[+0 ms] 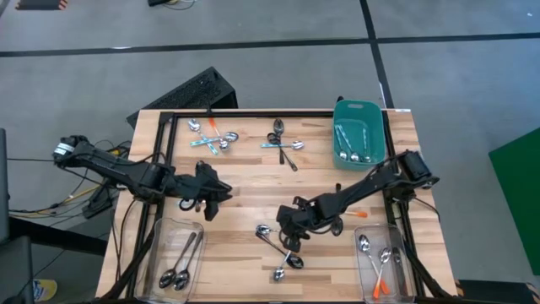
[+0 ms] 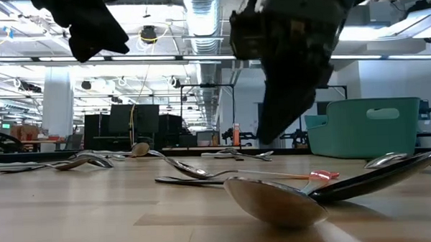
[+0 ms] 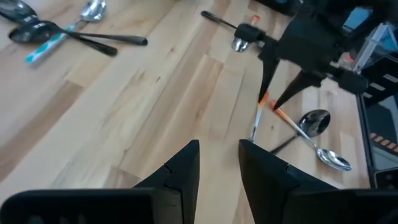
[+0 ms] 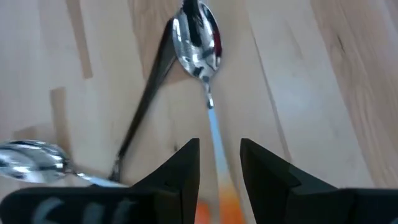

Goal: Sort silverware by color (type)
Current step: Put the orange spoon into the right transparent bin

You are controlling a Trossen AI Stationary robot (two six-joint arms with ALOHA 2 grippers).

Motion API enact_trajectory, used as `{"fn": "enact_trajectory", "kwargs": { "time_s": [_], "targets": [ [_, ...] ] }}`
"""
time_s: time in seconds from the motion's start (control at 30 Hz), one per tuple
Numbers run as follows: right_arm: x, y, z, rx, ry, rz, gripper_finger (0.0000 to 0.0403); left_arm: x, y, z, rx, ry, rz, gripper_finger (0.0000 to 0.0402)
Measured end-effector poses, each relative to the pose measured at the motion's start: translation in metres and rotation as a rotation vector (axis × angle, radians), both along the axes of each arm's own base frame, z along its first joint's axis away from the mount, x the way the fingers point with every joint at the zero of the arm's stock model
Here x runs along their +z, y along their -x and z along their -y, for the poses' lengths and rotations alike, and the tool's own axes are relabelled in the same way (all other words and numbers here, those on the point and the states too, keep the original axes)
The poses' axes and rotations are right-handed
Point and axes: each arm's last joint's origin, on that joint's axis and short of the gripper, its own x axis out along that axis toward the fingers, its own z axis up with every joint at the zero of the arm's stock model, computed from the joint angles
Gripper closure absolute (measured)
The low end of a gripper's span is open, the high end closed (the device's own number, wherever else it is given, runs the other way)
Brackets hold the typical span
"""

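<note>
Right gripper (image 1: 295, 226) sat low over the loose spoon pile at lower centre of the high view. Fingers (image 4: 186, 171) were narrowed either side of an orange-handled spoon (image 4: 208, 109); the right wrist view showed its thin neck running between them and orange at the frame's bottom edge. Whether the pads actually touched the handle, I couldn't tell. The left wrist view showed the same fingertips pinching down around the orange handle (image 3: 267, 102).

Step in hand, my read: picking an orange spoon off the pile, grip just closing, spoon not clearly off the table.

Spoon's long axis ran straight along the gripper's line of sight, bowl pointing away from the wrist, handle end back under the fingers. A dark-handled spoon (image 4: 146, 102) lay crossed right beside its bowl.

Next move probably calls for a firm close, a straight lift clear of the crossed spoon, then a carry to the clear bin (image 1: 403, 268) at lower right, which already held orange-handled spoons.

Left gripper (image 1: 207, 198) hovered left of centre, fingers narrowly apart, holding nothing.

Other spoons: two clusters (image 1: 211, 139) near the top edge of the table (image 1: 253, 177), some in the teal tub (image 1: 337, 139) upper right, dark ones in the lower-left bin (image 1: 162, 253).
</note>
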Motion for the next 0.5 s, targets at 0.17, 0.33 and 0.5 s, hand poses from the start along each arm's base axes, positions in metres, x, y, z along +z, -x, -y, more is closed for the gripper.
{"fn": "enact_trajectory", "kwargs": {
  "time_s": [0.17,0.33,0.5],
  "targets": [
    [-0.012,-0.006,0.006,0.027,0.013,-0.018,0.0264,0.0,0.001,0.002,-0.002,-0.022,0.001,0.0303],
    [-0.019,-0.008,0.009,0.063,0.026,-0.036,0.027,0.0,0.001,0.002,-0.005,-0.013,-0.001,0.0303],
    [-0.028,-0.011,0.006,0.14,0.012,-0.05,0.0275,0.0,0.001,0.002,0.01,-0.009,0.003,0.0303]
  ]
}}
